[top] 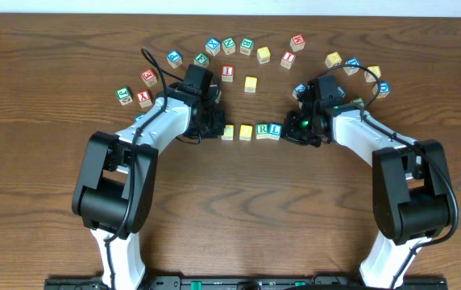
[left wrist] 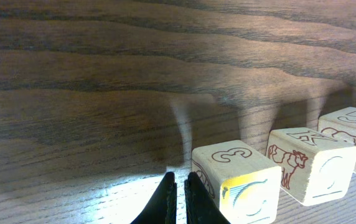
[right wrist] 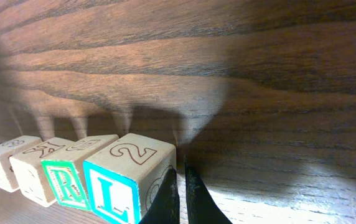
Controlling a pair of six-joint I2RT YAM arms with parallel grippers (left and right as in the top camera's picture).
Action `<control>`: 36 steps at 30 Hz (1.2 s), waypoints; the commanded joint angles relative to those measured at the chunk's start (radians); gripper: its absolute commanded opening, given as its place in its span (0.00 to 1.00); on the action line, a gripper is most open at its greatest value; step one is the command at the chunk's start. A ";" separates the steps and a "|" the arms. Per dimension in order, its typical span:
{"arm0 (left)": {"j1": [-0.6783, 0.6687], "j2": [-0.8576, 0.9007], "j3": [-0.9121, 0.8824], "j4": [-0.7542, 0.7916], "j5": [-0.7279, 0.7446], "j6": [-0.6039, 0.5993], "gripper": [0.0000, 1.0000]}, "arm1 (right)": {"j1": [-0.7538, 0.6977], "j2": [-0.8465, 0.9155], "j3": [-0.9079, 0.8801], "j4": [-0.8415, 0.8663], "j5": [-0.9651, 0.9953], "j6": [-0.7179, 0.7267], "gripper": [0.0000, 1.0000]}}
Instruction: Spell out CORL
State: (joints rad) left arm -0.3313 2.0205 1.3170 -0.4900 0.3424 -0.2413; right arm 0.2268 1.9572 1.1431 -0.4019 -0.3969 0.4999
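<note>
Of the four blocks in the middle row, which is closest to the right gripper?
The block with the blue L, at the row's end beside the right gripper.

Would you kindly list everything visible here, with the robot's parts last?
yellow-faced cubes: two, yellow, left half of centre row
green R cube: one, pale with green letter, third in row
blue L cube: one, pale with blue letter, row's right end
loose letter cubes: about nineteen, mixed colours, arc beyond the row
table: one, dark brown wood, under everything
arms: two, black and white, flanking the row
left end effector: one, black, shut, beside row's left end
right end effector: one, black, shut, beside row's right end
</note>
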 commanded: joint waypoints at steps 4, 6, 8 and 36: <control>-0.007 0.002 -0.004 0.006 0.009 0.012 0.08 | 0.008 0.026 -0.008 0.010 0.001 -0.091 0.01; -0.012 0.002 -0.004 0.011 0.010 0.012 0.08 | 0.008 0.026 -0.008 0.014 0.002 -0.098 0.01; -0.019 0.002 -0.004 0.014 0.009 0.012 0.07 | 0.008 0.026 -0.008 0.018 0.002 -0.112 0.01; -0.047 0.002 -0.004 0.055 0.009 0.011 0.07 | 0.069 0.026 0.027 0.024 -0.009 -0.300 0.01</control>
State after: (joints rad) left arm -0.3740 2.0205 1.3170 -0.4381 0.3378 -0.2382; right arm 0.2703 1.9572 1.1442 -0.3779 -0.3885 0.2535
